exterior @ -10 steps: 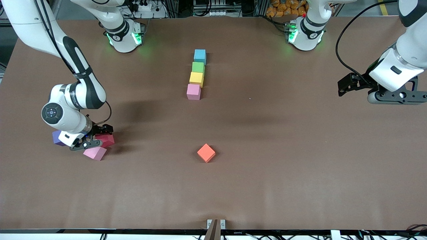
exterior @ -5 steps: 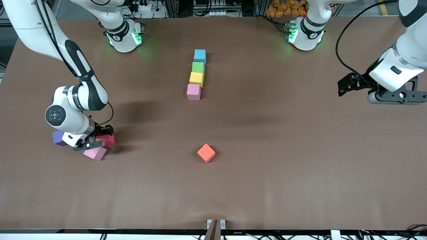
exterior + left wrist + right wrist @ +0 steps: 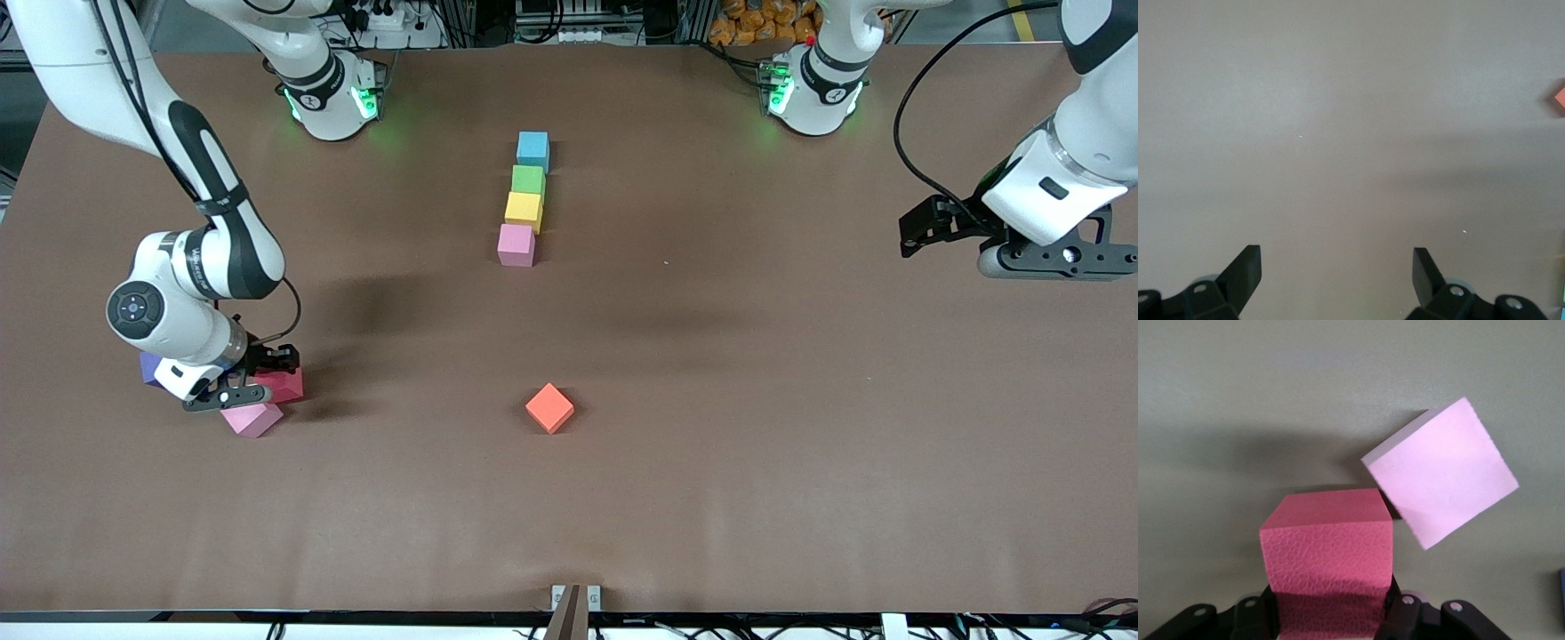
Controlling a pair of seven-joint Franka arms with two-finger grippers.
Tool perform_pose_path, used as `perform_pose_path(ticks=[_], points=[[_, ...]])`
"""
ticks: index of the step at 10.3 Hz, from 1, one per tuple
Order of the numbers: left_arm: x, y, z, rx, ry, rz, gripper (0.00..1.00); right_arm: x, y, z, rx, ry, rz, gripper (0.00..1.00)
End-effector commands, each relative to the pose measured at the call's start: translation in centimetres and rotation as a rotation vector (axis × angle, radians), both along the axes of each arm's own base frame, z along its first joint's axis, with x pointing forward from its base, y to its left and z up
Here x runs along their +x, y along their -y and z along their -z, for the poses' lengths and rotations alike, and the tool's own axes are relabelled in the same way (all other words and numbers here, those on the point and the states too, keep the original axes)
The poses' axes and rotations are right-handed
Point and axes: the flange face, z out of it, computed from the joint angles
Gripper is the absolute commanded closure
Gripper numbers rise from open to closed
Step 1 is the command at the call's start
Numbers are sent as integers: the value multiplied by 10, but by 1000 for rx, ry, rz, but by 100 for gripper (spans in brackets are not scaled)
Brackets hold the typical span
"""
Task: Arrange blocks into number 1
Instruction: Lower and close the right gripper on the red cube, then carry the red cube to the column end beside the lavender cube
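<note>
brown paper covers the whole table [image 3: 711,498], with the two arm bases at its top edge. down at the right arm's end, the right gripper [image 3: 258,380] has its fingers clamped on the red block [image 3: 283,384], which fills the gap between them in the right wrist view [image 3: 1328,553]. a loose pink block [image 3: 252,418] sits just beside the red one, turned at an angle and a little nearer the front camera; whether their corners touch i can't quite tell. a purple block [image 3: 148,367] peeks out from under the wrist.

from the held block the way to go is toward the middle of the table and away from the front camera: the column of light blue block [image 3: 533,149], green block [image 3: 529,180], yellow block [image 3: 524,212] and pink column block [image 3: 516,244] runs straight toward the bases, and its open end faces the orange block [image 3: 549,407], which lies well apart.

the left gripper [image 3: 925,227] waits with fingers spread and empty over bare table at its own end, much farther from the loose blocks.
</note>
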Motion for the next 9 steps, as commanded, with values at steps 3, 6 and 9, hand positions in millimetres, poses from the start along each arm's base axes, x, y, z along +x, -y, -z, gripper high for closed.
perform_pose_path(ticks=[3, 6, 9], points=[[2, 1, -4, -9, 5, 24, 0, -18, -110, -47, 61, -15, 189, 100], [3, 0, -2, -10, 3, 22, 0, -43, -200, -74, 70, 1, 294, 100], [3, 0, -2, -10, 3, 22, 0, -86, -299, -74, 95, 2, 383, 100]])
